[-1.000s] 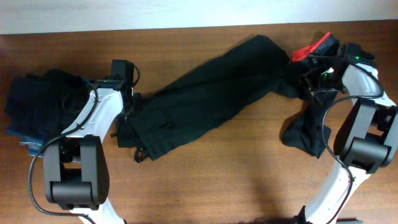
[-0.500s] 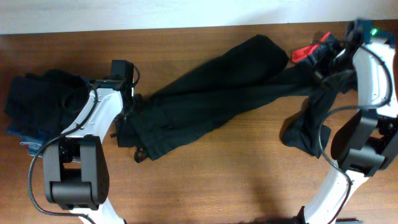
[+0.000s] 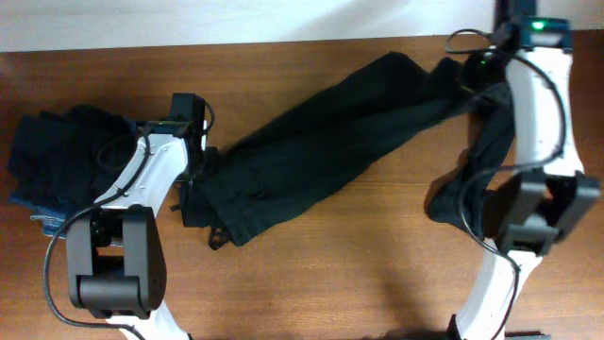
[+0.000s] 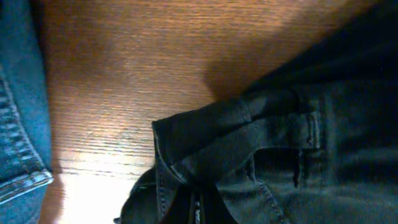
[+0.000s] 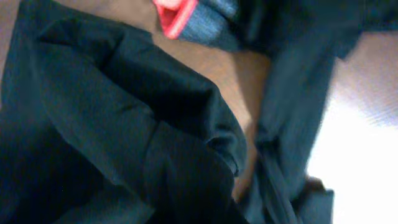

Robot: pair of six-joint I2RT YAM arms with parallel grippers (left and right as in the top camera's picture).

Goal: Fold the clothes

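Note:
A large black garment [image 3: 311,151] lies diagonally across the table, with a thin cord loop [image 3: 215,238] at its lower left end. My left gripper [image 3: 193,162] is shut on its waistband; the left wrist view shows the seamed band and belt loop [image 4: 273,127] bunched at the gripper [image 4: 199,211]. My right gripper [image 3: 469,76] is at the far right, shut on the garment's upper end, which is lifted and taut. In the right wrist view black cloth [image 5: 124,124] hides the fingers, and a red-banded garment [image 5: 177,12] lies beyond. Blue denim jeans [image 3: 33,203] lie at the far left.
A pile of dark clothes [image 3: 66,151] sits on the jeans at the left, whose denim also shows in the left wrist view [image 4: 18,124]. Another black garment [image 3: 462,203] lies crumpled by the right arm's base. Bare wooden table [image 3: 359,274] spans the front.
My right arm has swung toward the far edge, lifting and stretching the black garment's upper end. The red band is now hidden under the arm overhead. The left arm has hardly moved.

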